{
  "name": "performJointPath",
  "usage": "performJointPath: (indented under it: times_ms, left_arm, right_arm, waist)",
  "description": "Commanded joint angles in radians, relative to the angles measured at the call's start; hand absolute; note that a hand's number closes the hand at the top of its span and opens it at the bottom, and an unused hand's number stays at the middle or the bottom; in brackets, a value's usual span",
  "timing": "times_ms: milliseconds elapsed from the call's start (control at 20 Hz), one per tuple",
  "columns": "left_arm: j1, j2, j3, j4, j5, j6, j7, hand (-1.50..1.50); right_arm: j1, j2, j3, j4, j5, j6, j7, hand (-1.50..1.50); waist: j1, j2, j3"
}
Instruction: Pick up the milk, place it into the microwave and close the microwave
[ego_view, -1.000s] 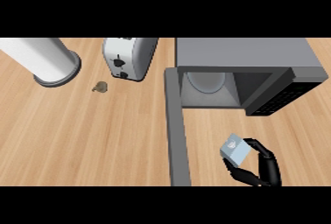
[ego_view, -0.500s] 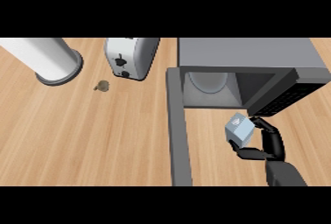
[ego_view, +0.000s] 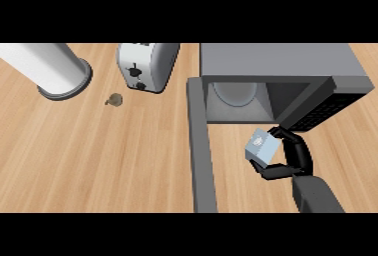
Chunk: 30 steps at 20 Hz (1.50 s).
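A small light-blue milk carton (ego_view: 261, 146) hangs tilted just in front of the microwave's mouth. My right hand (ego_view: 289, 159) is curled round it, thumb below and fingers over its far side. The grey microwave (ego_view: 280, 65) stands at the upper right with its cavity (ego_view: 244, 100) showing a round white turntable inside. Its door (ego_view: 201, 150) swings out toward me as a long grey bar left of the carton. My left hand does not show.
A silver toaster (ego_view: 148, 66) stands left of the microwave. A white cylinder (ego_view: 46, 67) on a grey base is at the upper left. A small brown object (ego_view: 115, 100) lies on the wooden counter (ego_view: 88, 160) between them.
My right hand has carried the milk carton from near the lower edge up toward the microwave's opening, and more of the forearm has come into view.
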Motion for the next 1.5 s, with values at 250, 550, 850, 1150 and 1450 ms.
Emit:
performJointPath:
  times_ms: [250, 550, 850, 1150, 1450]
  left_arm:
    - [0.016, 0.031, 0.087, 0.01, 0.092, -0.041, 0.042, -1.5]
    - [-0.069, 0.087, 0.099, 0.062, 0.084, -0.006, 0.057, -1.5]
    - [-0.011, -0.025, 0.052, -0.017, 0.032, -0.047, 0.037, -1.5]
    - [-0.094, 0.036, 0.061, 0.067, 0.021, -0.022, 0.049, -1.5]
    - [-0.114, 0.025, 0.032, 0.071, -0.031, -0.035, 0.047, -1.5]
  right_arm:
    - [0.042, 0.042, 0.052, -0.282, 0.032, -0.089, 0.225, 1.5]
    - [-0.022, 0.088, 0.077, -0.381, 0.081, -0.185, 0.373, 1.5]
    - [-0.261, 0.065, 0.051, -0.193, 0.191, -0.308, 0.461, 1.5]
    - [-0.526, 0.078, 0.014, 0.08, 0.26, -0.405, 0.497, 1.5]
    - [-0.663, 0.056, -0.034, 0.325, 0.304, -0.509, 0.455, 1.5]
  waist:
    - [0.001, 0.001, 0.0]
    - [0.0, 0.002, 0.0]
    - [0.015, 0.005, 0.001]
    - [0.026, 0.012, 0.001]
    - [0.044, 0.021, 0.002]
